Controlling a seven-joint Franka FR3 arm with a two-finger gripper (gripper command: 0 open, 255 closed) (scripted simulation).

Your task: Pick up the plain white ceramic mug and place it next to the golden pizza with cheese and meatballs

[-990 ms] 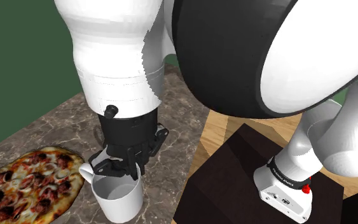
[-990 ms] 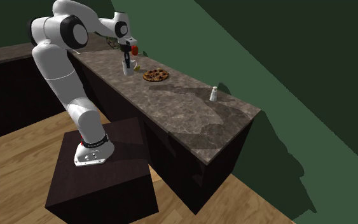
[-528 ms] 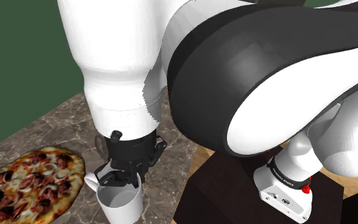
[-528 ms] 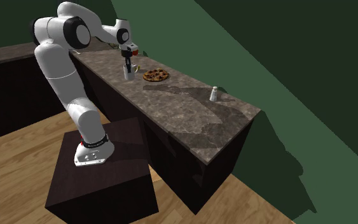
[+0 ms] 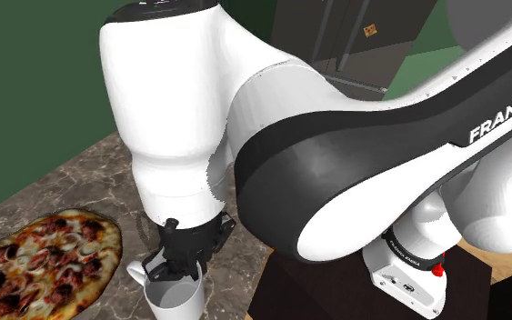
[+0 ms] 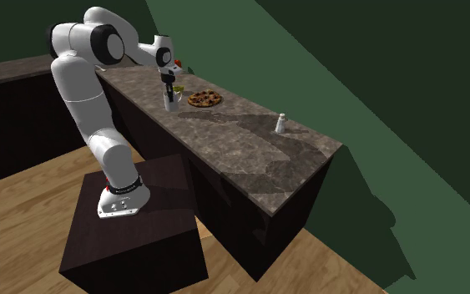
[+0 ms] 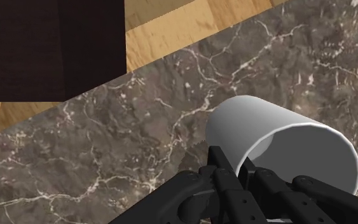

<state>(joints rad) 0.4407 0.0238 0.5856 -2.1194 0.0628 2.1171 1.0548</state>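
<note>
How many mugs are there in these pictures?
1. The plain white mug is near the dark marbled stone counter's edge, beside the round meat-topped pizza, its rim clasped by the black gripper. The arm could hide others.

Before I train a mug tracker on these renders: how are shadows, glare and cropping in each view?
Second exterior view: the arm throws a broad shadow over the counter, right of the pizza. Shoulder view: the arm's white link has a jagged edge, and the bottom edge crops the mug. Wrist view: no glare; the mug's inside is shaded grey, the pincer clasping its rim.
</note>
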